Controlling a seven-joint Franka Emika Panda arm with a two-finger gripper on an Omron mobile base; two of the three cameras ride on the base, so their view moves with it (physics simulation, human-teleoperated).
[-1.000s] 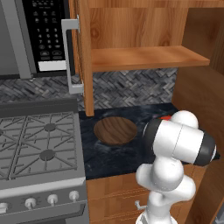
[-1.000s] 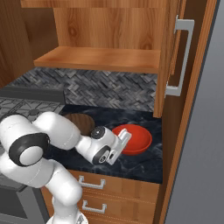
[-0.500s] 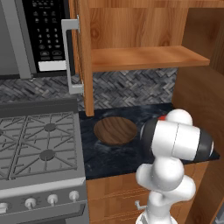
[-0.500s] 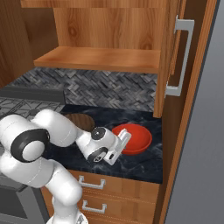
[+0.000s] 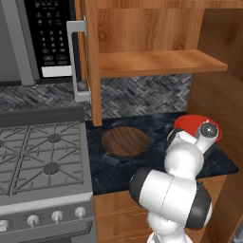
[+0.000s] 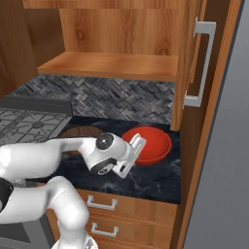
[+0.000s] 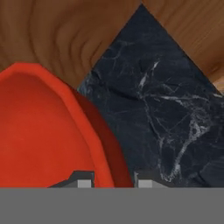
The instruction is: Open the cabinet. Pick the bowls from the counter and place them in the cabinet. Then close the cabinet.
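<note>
The cabinet stands open, with its wooden shelf bare. Just above the dark marbled counter the glossy red bowl is at the right, below the shelf. My gripper is shut on the red bowl's near rim, one fingertip inside the bowl and one outside. The dark wood-grain bowl rests on the counter to the left, partly hidden by my arm in the right base view.
The left cabinet door hangs open beside the black microwave. The right door is swung open just right of the red bowl. A gas stove borders the counter on the left, and drawers sit below.
The jaws closed on the red bowl's rim. The arm has shifted, its elbow dropping lower, and the red bowl looks slightly higher than before.
</note>
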